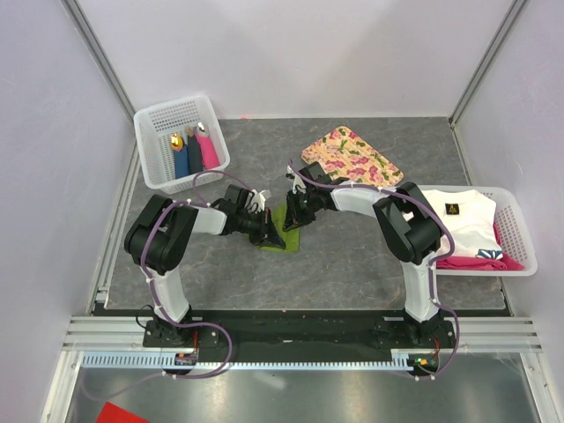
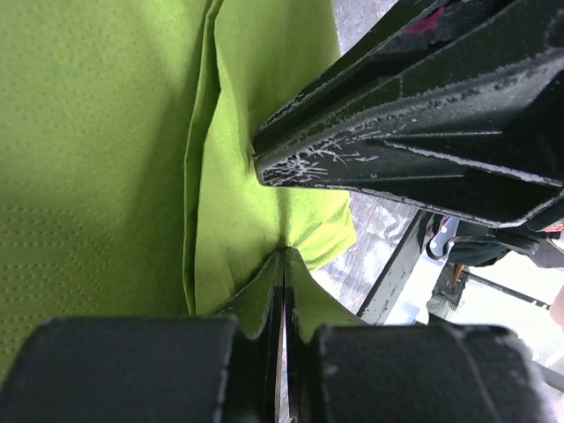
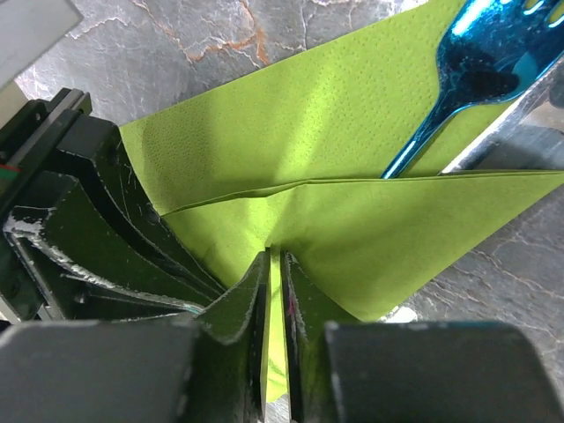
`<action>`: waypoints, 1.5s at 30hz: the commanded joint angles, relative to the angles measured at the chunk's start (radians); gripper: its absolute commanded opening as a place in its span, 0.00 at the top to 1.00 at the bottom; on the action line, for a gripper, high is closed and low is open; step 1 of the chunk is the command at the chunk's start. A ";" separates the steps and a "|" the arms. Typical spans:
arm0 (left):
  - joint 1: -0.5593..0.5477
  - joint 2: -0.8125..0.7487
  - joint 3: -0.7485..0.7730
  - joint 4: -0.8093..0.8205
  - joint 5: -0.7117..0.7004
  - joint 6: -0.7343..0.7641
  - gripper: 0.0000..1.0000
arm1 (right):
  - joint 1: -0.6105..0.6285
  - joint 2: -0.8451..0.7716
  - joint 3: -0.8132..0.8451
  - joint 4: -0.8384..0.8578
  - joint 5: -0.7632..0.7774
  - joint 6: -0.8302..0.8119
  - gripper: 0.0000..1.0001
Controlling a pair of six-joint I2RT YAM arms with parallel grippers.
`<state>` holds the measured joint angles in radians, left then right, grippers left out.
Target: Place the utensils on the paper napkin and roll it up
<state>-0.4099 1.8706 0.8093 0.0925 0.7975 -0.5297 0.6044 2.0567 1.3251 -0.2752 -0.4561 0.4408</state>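
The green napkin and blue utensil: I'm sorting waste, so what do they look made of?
The napkin looks like thin matte paper: dotted embossing and soft creases. The blue utensil has a glossy, mirror-like finish, either coated metal or plastic; I can't tell which.

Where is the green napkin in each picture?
Top external: napkin is a small green patch in the middle of the table.
Left wrist: napkin fills the left and middle, pinched at the bottom by the left gripper.
Right wrist: napkin spans the middle, folded over the blue fork handle, upper right.
Shared landmark: the grey table beside the napkin in every view.
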 commanded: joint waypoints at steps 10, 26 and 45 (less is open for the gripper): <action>-0.004 -0.148 -0.006 0.003 -0.072 0.057 0.89 | -0.003 0.063 -0.036 0.001 0.019 0.029 0.87; -0.004 0.045 0.007 -0.086 -0.156 0.076 0.96 | -0.006 0.049 0.052 -0.005 0.023 0.009 0.84; -0.004 0.033 -0.027 -0.086 -0.170 0.088 0.98 | -0.083 0.218 0.236 -0.062 0.111 -0.099 0.85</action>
<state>-0.4099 1.8606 0.8272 0.0944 0.7429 -0.5045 0.5694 2.1956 1.5280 -0.3618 -0.5186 0.4221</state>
